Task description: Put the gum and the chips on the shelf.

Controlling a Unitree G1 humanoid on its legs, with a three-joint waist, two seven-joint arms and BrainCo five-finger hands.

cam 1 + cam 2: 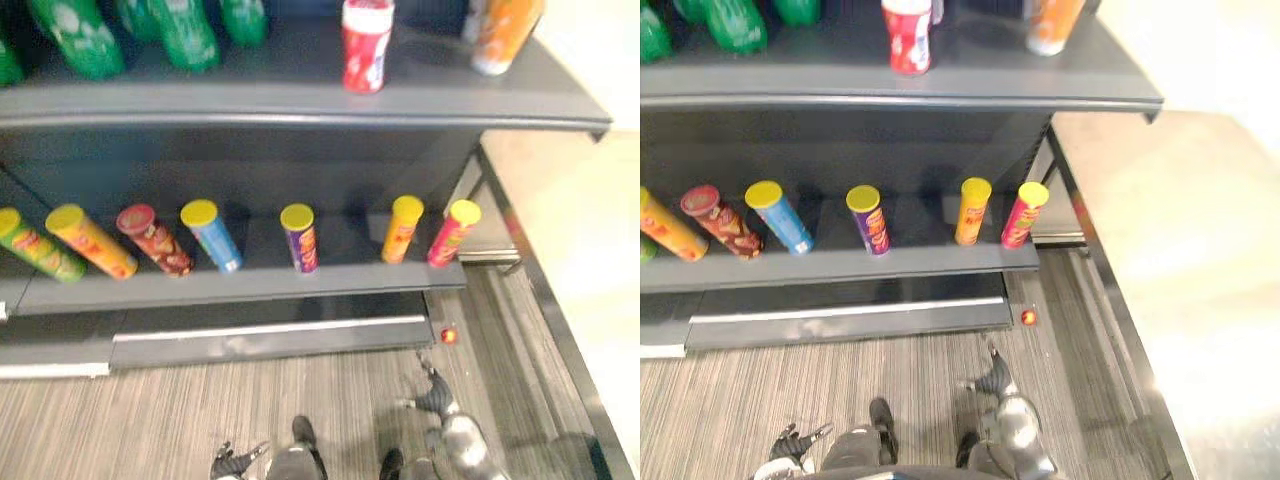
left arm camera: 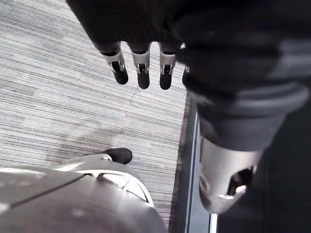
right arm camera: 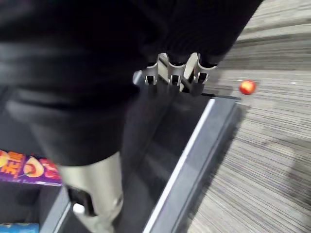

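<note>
Grey metal shelving takes up the upper half of your head view. On its upper shelf [image 1: 300, 105], at 12 o'clock, a red-and-white plastic canister [image 1: 367, 45] stands upright. That is probably the gum, though nothing confirms it. Green plastic bottles [image 1: 185, 35] stand at 11 o'clock and an orange bottle [image 1: 505, 35] at 1 o'clock.

On the lower shelf [image 1: 250, 288], cardboard chip tubes with mostly yellow lids stand in a single row from 9 o'clock to 3 o'clock. The row includes a blue tube [image 1: 213, 236], a purple tube [image 1: 300, 238] and a pink tube [image 1: 452, 233]. They stand apart from one another near the front edge, which reads as a shop display with the labels facing out. Those labels show patches of colour, but you can read no writing or brand on them.

Your left hand [image 1: 235, 460] hangs at 6 o'clock and your right hand [image 1: 435, 392] at 5 o'clock. Both are low over the grey striped carpet [image 1: 150, 420], well clear of the shelving. In the wrist views their fingers [image 2: 141, 68] point loosely and straight, with nothing held in either hand. Judging by that, the gum and chips are already shelved.

A small red ball [image 1: 449, 335] lies on the carpet at 4 o'clock, just beside the corner of the shelving base.
</note>
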